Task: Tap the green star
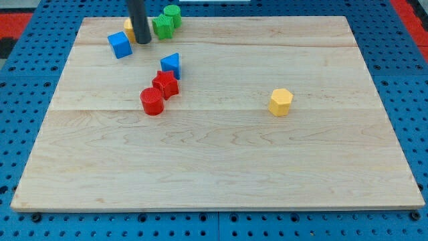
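My tip (143, 41) is a plain dark rod end with no jaws to open or close, so it holds nothing; it can only press or nudge. It stands at the far left of the wooden board (221, 167), between a yellow block (128, 28), mostly hidden behind the rod on its left, and the green star (162, 27) just to its right. Whether the rod's end already touches the star I cannot tell; the two are at least very close.

The green star sits near the far edge, with a green cylinder (173, 13) just beside it, farther and to the right. A blue cube (120, 45) lies to the near left of my tip.

I judge the star to be a small, stiff, light plastic piece that will slide readily on smooth wood. It cannot be gripped, so the contact belongs on its left-facing side. A short, gentle push should do; a harder one would likely drive it into the green cylinder or toward the board's far edge.

Nearer the middle lie a blue triangular block (172, 64), a red star (165, 84) and a red cylinder (152, 101), close together. A yellow hexagonal block (281, 102) sits well apart on the right.
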